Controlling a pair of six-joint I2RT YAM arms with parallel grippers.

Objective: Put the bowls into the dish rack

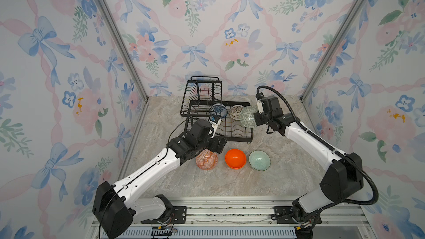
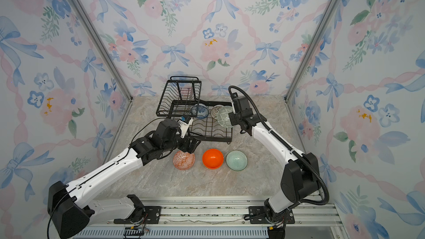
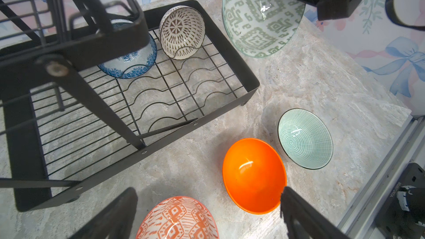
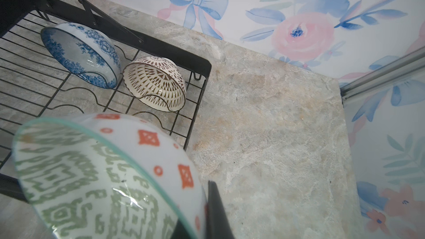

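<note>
In both top views, two bowls already stand on edge in the dish rack point(image 1: 202, 95) at the centre of the frame: the blue-white floral bowl point(image 1: 218, 110) and the white-brown lattice bowl point(image 1: 236, 112). Just right of them, the right gripper point(image 1: 255, 116) is clamped on the rim of the grey-green patterned bowl point(image 1: 248, 117). It holds the bowl tilted at the tray's right edge, not yet slotted. Below the rack, three bowls wait in a row on the marble tabletop point(image 1: 230, 180): the orange-white geometric bowl point(image 1: 207, 161), the plain orange bowl point(image 1: 235, 158) and the pale mint bowl point(image 1: 259, 160). The left gripper point(image 1: 218, 145) hangs spread wide and empty over the first of these. By my reckoning a third of the task is done, one bowl is on its way, and half remains.

The left wrist view adds the tray's free wavy slots at mid-frame and, at right, the pale mint bowl's fine ringed inside.

Only the right wrist view shows, at lower left, orange-red diamonds on the grey-green patterned bowl's outer wall, with one dark finger point(image 4: 215, 212) against it.
</note>
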